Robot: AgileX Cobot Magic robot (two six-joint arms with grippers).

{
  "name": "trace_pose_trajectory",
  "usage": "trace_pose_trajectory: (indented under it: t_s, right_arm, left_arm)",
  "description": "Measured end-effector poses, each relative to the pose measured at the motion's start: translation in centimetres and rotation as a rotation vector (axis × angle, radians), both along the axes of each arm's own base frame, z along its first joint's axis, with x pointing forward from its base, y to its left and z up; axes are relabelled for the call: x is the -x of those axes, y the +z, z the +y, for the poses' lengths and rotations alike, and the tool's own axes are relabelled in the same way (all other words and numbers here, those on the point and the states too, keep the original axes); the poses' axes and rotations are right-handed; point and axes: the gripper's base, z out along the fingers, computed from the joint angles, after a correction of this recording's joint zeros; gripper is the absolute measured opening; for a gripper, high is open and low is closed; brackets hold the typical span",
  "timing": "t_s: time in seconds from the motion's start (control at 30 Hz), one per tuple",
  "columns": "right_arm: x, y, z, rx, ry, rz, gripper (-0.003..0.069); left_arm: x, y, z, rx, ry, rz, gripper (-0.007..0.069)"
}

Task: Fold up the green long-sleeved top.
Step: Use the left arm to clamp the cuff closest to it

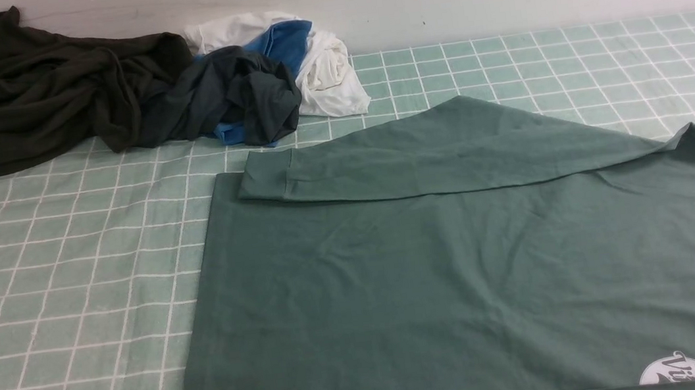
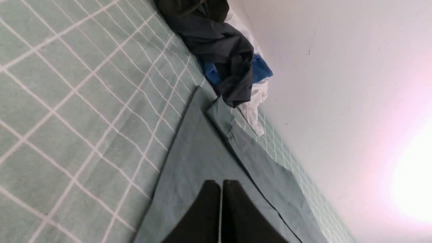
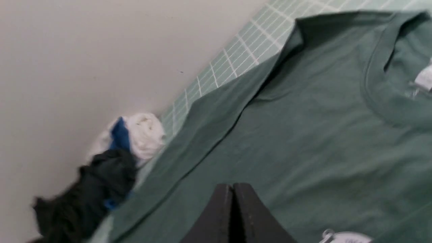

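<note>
Green top [image 1: 463,273]: flat, sleeve [image 1: 423,159] folded across it.
Left gripper [image 2: 221,184]: closed, empty, left of top.
Right gripper [image 3: 233,187]: closed, empty.

Illumination is even and diffuse. Shadows are soft, with a thin one under the folded sleeve [image 1: 437,167]. In the left wrist view, pinkish-white glare washes out the wall [image 2: 337,84] at far right. The right wrist view is blurred, most at the clothes pile [image 3: 101,182]. The front view is sharp.
</note>
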Motion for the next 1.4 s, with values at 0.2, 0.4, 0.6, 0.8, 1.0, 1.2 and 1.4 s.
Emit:
trace_pose_trajectory:
  t_s: [0.2, 0.4, 0.6, 0.8, 1.0, 1.2, 1.4]
  right_arm:
    - [0.0, 0.3, 0.4, -0.212, 0.006, -0.021, -0.0014]
    - [-0.1, 0.7, -0.1, -0.112, -0.021, -0.07, -0.0014]
    - [-0.2, 1.5, -0.5, 0.166, -0.036, -0.134, -0.0014]
    - [-2.1, 7.7, -0.5, 0.585, 0.04, -0.082, -0.0014]
    - [-5.6, 15.1, 0.6, 0.859, 0.345, 0.086, -0.0014]
    - [-6.7, 15.7, 3.9, 0.89, 0.909, 0.34, -0.0014]
    - [-6.5, 14.0, 5.7, 0.96, 1.154, 0.446, -0.0014]
  left_arm:
    - [-0.1, 0.4, 0.2, 0.012, 0.029, -0.043, -0.0004]
    - [-0.1, 0.6, 0.3, -0.025, 0.029, -0.056, -0.0004]
    - [0.6, 5.8, -0.2, -0.373, -0.055, -0.136, -0.0004]
    - [-2.5, 12.1, -0.5, -0.878, -0.305, 0.118, -0.0004]
    - [-8.5, 16.8, -0.5, -1.093, -0.637, 0.463, -0.0004]
    - [-13.8, 14.2, -5.0, -1.167, -1.013, 0.617, 0.0015]
    - [-17.1, 6.5, -9.4, -1.228, -1.304, 0.826, 0.0141]
